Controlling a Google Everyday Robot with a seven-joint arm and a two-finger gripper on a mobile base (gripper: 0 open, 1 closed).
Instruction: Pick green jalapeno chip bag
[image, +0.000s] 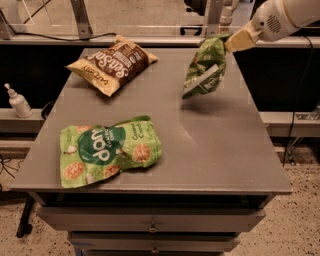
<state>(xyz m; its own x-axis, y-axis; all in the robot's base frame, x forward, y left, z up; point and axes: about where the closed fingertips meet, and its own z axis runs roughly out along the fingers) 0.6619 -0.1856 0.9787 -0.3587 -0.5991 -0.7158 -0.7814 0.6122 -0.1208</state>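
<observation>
while the upper-right claw (231, 43) pinches its top, the crinkly green jalapeno chip bag (205, 70) dangles.

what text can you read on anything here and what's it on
"don": white letters on the large bright green bag.
"Sea Sal", only partly legible: on the brown bag.
Too blurred to read: the label on the green jalapeno chip bag, hanging from the gripper at top right.

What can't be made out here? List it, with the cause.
Camera view: gripper holds the jalapeno bag above the table's far right; its arm is cut off by the top edge.
Jalapeno bag's label text: crumpled, too small.
Table's lower drawers: cut off by the bottom edge.
</observation>
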